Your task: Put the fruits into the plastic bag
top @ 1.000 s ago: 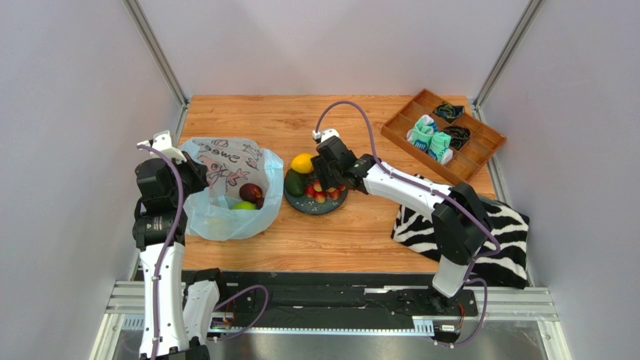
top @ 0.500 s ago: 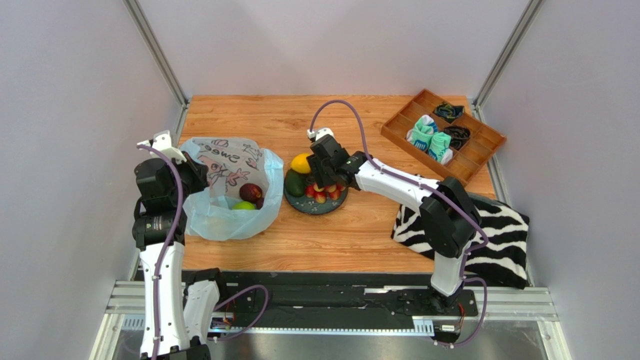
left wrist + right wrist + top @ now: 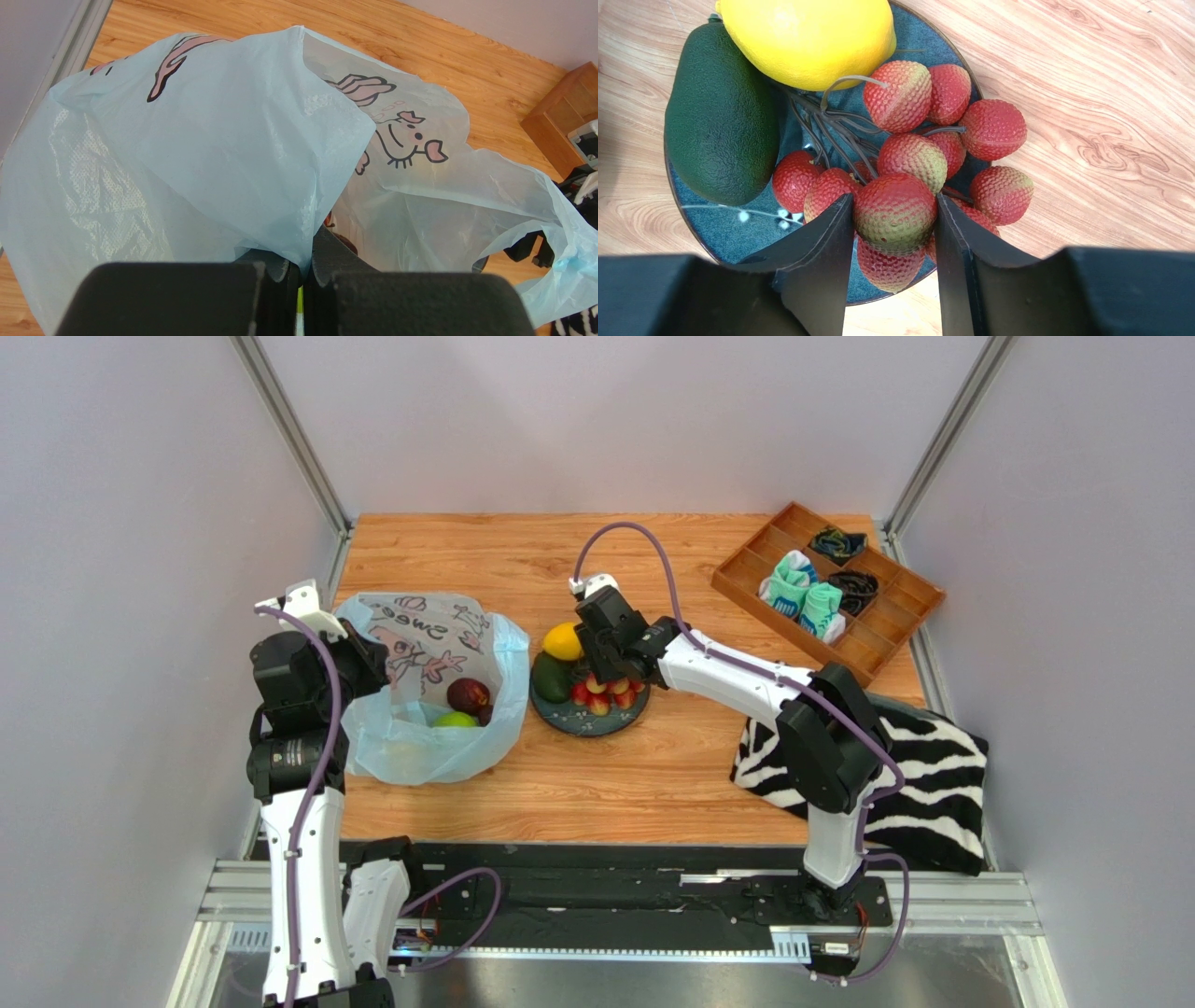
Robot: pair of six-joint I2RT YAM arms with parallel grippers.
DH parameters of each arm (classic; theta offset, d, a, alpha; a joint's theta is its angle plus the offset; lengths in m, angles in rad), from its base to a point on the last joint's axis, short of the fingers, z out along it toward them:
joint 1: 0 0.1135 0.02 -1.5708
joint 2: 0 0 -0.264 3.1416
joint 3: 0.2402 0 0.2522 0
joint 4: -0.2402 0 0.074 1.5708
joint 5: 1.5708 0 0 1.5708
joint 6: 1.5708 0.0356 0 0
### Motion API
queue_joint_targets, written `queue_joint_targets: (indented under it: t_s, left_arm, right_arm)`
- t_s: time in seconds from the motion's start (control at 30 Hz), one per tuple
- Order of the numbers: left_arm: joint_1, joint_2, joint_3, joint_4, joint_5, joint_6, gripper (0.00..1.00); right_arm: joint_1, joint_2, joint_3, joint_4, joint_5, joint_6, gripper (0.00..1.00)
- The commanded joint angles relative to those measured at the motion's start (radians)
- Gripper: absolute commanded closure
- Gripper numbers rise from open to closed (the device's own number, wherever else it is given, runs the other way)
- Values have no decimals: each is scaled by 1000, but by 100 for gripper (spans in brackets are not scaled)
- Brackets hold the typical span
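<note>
At the dark plate (image 3: 717, 224), right gripper (image 3: 892, 210) poised over a bunch of red fruits (image 3: 994, 129), black fingers (image 3: 819, 255) pressed against both flanks of one red fruit (image 3: 895, 203) at the near edge of the bunch. Thin dark stems running ahead from the pinch, tying the bunch together. Ahead and to the left of those fingers, a yellow lemon (image 3: 808, 38) touching a dark green fruit (image 3: 720, 119), both on the plate and crowding the far and left sides of the bunch. More of the red ones packed close on the right of the fingers and underneath the pinched one.

Across the table (image 3: 477, 560), left gripper (image 3: 307, 273) pressed together on a fold of the plastic bag (image 3: 210, 140), pale blue film rising up and forward from the pinch and blocking most of the wrist view beyond. Pink and black cartoon drawings printed on the far wall of the bag. Inside it, to the right of that gripper in the overhead view, a dark red-purple fruit (image 3: 470, 697) touching a green apple (image 3: 455, 720).

Between the two grippers, the right-hand side of the bag, just beside the plate.

Well off to the right of the right gripper and farther back, a wooden tray (image 3: 898, 637) with folded fabric pieces (image 3: 807, 595) in its compartments. Nearer the arm bases, a zebra-striped cloth (image 3: 933, 770) at the right edge of the table, partly hidden by the right arm's elbow.
</note>
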Motion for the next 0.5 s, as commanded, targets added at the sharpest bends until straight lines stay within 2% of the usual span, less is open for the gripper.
queue_joint_targets:
  t_s: [0.0,0.23,0.47]
  left_arm:
    - [9,-2,-4,35,21,-13,100]
    - [9,-3,-5,38,26,-15,100]
    - [11,-2,-5,38,27,-15,100]
  right_arm:
    - [-1,-1,39,-9,43,-13,68]
    - [-2,-70,-6,-36,102,-24,79]
    - [-2,-145,-50,-58,175,-26,80]
